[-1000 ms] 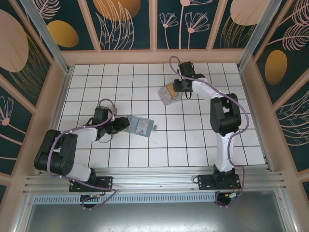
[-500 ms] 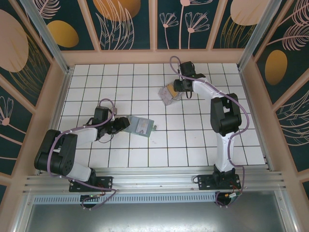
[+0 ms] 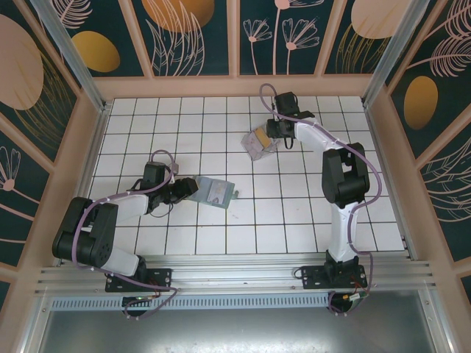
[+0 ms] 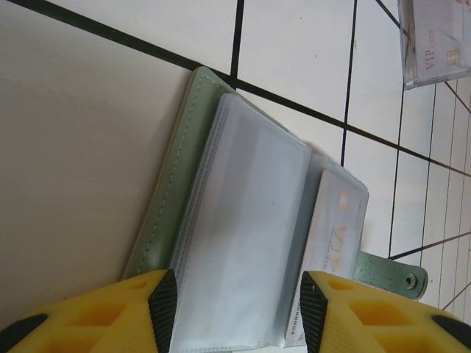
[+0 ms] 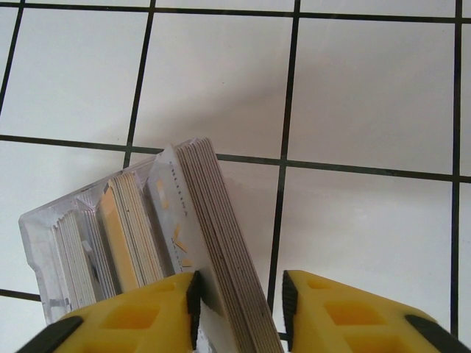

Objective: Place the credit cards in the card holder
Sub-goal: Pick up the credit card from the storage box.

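Starting with the top camera: white tiled table (image 3: 221,239) boxed in by teal flower panels (image 3: 191,37). Flat sage-green folding card holder (image 3: 215,191) lying open left of the middle, pale blue-grey inside facing up, with the left gripper (image 3: 188,189) coming in low at its left edge and touching it. Further back and a bit right of centre, thin glossy grey-white credit cards (image 3: 257,145) plus a yellow-orange card (image 3: 259,137), bunched in a clear plastic tray (image 3: 249,151), well apart from the card holder. Right gripper (image 3: 269,135) sitting at the right-hand end of that bunch.

Moving to the left wrist camera: left gripper (image 4: 232,298) with yellow fingers (image 4: 103,316) along the bottom edge, jaws roughly half apart, the card holder (image 4: 165,206) stretching away between and under them. Clear plastic sleeves (image 4: 243,220) filling the gap, one pale card marked VIP (image 4: 331,243) already tucked into a sleeve on the right, green snap tab (image 4: 386,273) poking out beyond it. Can't tell whether pinching the sleeves or just resting on them. Corner of the clear plastic tray (image 4: 434,40) up at top right.

Over to the right wrist camera: right gripper (image 5: 239,298) straddling the credit cards (image 5: 213,220), a stack standing on edge and leaning in the clear plastic tray (image 5: 44,243). Yellow-orange card (image 5: 121,235) further left in the tray. Jaws part-way apart, not clamped: picture-left finger (image 5: 140,309) against the stack, thin strip of tile showing between the stack and the other finger.
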Action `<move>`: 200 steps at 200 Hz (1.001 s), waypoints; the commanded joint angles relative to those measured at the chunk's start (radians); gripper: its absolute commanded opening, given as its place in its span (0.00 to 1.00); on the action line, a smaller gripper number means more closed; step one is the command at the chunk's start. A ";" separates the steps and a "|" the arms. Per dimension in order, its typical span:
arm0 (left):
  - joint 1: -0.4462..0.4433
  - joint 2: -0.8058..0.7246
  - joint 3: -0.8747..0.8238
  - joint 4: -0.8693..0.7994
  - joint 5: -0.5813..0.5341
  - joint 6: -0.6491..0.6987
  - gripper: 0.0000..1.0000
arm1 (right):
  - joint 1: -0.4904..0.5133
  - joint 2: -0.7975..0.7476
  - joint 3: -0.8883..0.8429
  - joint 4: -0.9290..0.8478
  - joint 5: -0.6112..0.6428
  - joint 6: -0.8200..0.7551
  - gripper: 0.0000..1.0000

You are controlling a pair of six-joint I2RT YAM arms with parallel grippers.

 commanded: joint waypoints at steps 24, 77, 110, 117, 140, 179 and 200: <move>0.005 0.012 -0.002 0.028 0.022 -0.008 0.50 | -0.014 -0.059 0.024 -0.014 0.023 -0.011 0.25; 0.005 0.018 -0.004 0.033 0.025 -0.012 0.50 | -0.009 -0.060 0.032 -0.026 0.005 -0.032 0.13; 0.004 0.018 -0.008 0.036 0.025 -0.012 0.50 | -0.009 -0.070 0.028 -0.029 0.013 -0.034 0.12; 0.005 0.019 -0.008 0.038 0.026 -0.012 0.50 | -0.010 -0.073 0.029 -0.031 0.012 -0.034 0.12; 0.006 0.021 -0.009 0.040 0.028 -0.012 0.50 | -0.010 -0.082 0.035 -0.035 -0.006 -0.032 0.13; 0.004 0.019 -0.010 0.041 0.029 -0.013 0.50 | -0.011 -0.101 0.043 -0.037 -0.029 -0.026 0.13; 0.005 0.021 -0.010 0.042 0.028 -0.013 0.50 | -0.013 -0.118 0.039 -0.032 -0.073 -0.018 0.12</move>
